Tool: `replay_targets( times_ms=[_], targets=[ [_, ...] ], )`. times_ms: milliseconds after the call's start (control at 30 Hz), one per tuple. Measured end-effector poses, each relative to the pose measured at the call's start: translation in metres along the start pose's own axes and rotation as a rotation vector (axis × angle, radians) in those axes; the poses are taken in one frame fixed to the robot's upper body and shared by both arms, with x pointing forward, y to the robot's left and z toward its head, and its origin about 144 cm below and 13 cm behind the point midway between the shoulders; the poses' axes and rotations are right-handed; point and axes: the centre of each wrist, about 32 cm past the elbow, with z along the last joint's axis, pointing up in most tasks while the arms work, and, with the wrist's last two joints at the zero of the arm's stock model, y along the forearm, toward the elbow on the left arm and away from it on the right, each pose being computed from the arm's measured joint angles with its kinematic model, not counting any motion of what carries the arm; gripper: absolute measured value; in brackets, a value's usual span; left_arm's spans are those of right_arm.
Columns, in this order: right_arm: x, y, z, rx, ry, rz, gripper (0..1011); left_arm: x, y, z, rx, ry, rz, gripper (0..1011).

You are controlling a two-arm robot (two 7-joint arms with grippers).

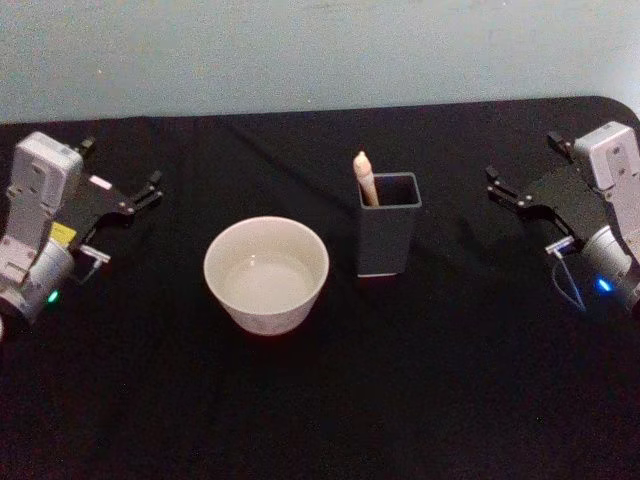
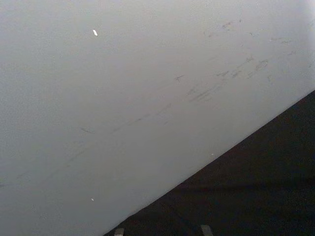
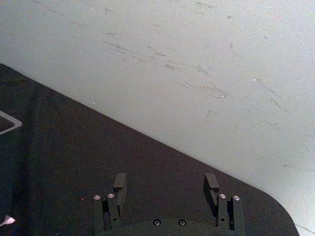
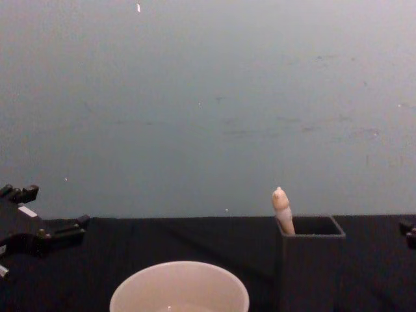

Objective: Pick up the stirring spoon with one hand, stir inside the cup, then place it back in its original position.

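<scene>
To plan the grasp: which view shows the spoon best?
Head view: the spoon leans at the left side of the holder, seen from above. Chest view: its handle from the side. Wrist views face the wall.

I find no text, number or brand that I can read in any of my views. The left end effector (image 1: 152, 190) carries a small white label (image 1: 100, 183), and there is a yellow sticker (image 1: 62, 233) on the wrist behind it. Whatever is printed on either one is too small for me to make out.
</scene>
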Motion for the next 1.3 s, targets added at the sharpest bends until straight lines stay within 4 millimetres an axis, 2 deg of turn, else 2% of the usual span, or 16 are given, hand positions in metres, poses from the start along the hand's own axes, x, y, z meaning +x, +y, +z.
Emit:
replay_targets(
  times_ms=[1300],
  targets=[
    [0.0000,0.0000,0.0000,0.000,0.000,0.000,1000,0.0000,0.0000,0.0000,0.000,0.000,0.000,1001]
  ],
)
